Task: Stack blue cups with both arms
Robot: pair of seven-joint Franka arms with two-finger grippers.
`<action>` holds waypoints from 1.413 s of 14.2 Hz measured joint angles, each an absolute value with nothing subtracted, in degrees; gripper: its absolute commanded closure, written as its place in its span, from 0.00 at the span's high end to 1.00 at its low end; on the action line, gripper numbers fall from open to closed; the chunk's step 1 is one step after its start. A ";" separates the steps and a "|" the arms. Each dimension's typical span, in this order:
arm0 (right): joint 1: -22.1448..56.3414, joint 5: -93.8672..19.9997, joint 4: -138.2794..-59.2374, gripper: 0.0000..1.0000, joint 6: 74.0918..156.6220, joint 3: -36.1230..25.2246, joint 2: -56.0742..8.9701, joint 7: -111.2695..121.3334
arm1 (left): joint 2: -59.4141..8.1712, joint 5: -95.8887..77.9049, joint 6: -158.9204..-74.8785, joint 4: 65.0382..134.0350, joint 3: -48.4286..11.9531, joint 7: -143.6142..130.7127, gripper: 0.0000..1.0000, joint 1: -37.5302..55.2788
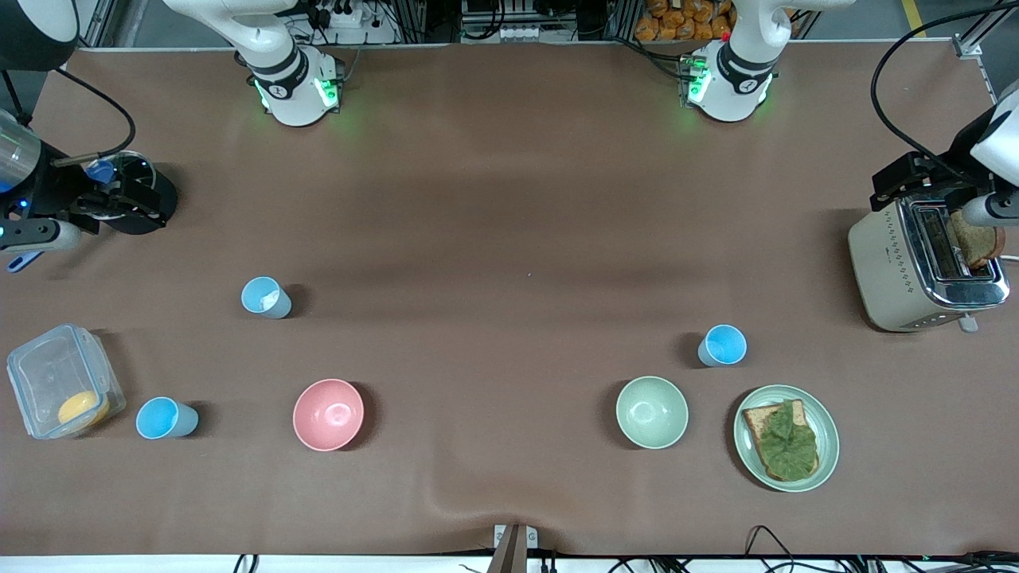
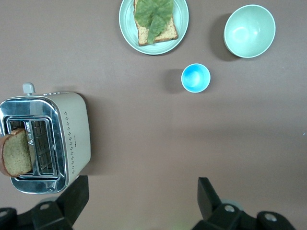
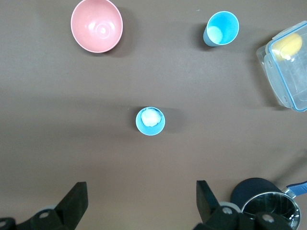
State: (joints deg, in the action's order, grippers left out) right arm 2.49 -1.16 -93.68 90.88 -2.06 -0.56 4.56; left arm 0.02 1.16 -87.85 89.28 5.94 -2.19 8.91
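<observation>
Nothing is grasped yet, so the step in hand looks like the first reach. Three cups stand upright and well apart: a pale cup (image 1: 266,297) and a bright cup (image 1: 165,419) toward the right arm's end, the bright one at about seven o'clock from the pale one, and a third cup (image 1: 723,345) at one o'clock from the green bowl (image 1: 652,411). Each arm would do well to descend straight over its nearest cup, fingers straddling the rim. The right gripper (image 3: 139,201) hangs over bare table by the pale cup, jaws wide, empty. The left gripper (image 2: 143,199) hangs beside the toaster (image 2: 45,141), jaws equally wide, touching nothing.
</observation>
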 measured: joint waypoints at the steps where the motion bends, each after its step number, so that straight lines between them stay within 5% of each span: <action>1: 2.49 -1.13 -93.68 1.00 90.90 -2.06 -0.56 4.56 | 0.00 1.16 -87.85 89.28 5.94 -2.19 1.00 8.90; 13: 2.53 -1.08 -93.80 1.00 89.80 -2.01 -1.01 4.55 | -0.09 1.16 -87.85 89.28 6.31 -2.19 1.00 8.78; 20: 2.45 -1.07 -94.46 1.00 87.93 -2.10 -8.63 4.05 | -3.64 1.18 -86.91 89.35 7.08 -2.38 1.00 6.18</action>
State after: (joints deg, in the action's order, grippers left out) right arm 2.45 -1.07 -94.46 87.93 -2.10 -8.63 4.05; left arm -3.64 1.18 -86.91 89.35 7.08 -2.38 6.18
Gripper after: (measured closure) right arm 0.000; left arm 0.000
